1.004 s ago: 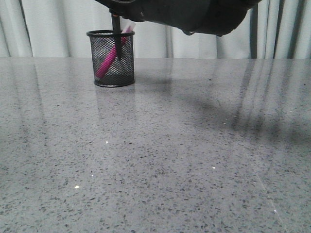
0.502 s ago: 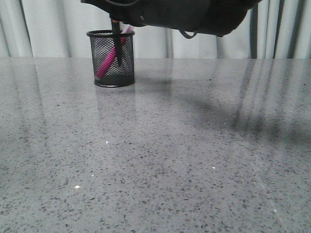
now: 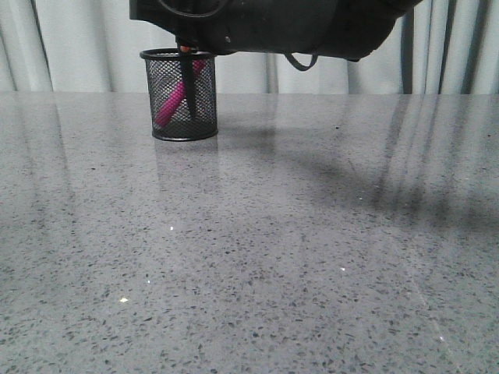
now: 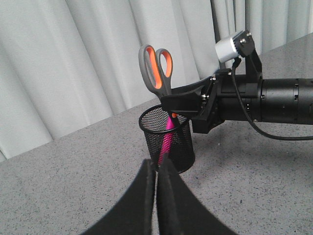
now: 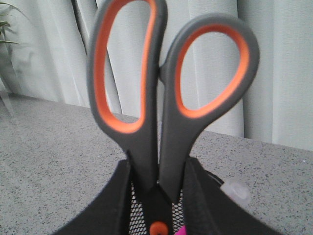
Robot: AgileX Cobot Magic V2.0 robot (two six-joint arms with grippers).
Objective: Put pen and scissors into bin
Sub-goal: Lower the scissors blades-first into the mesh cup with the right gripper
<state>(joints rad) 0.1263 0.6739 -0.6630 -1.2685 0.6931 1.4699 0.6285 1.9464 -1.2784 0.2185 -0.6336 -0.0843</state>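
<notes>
No writing can be read on anything. The right tool (image 4: 172,102) grips the scissors (image 5: 161,98) upright near the pivot, blades down inside the bin (image 3: 180,93) on the desk (image 3: 249,249); the tips blur behind mesh. The pen (image 3: 175,100) leans inside the bin. The left tool (image 4: 156,196) stands apart, pads pressed together, empty.

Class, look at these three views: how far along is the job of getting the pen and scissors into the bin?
Done: the pen leans inside the bin. In hand: the right hand grips the scissors near the pivot, blades pointing down inside the bin, handles above the rim. Left: letting go of the scissors. The left hand is shut and holds nothing.
</notes>
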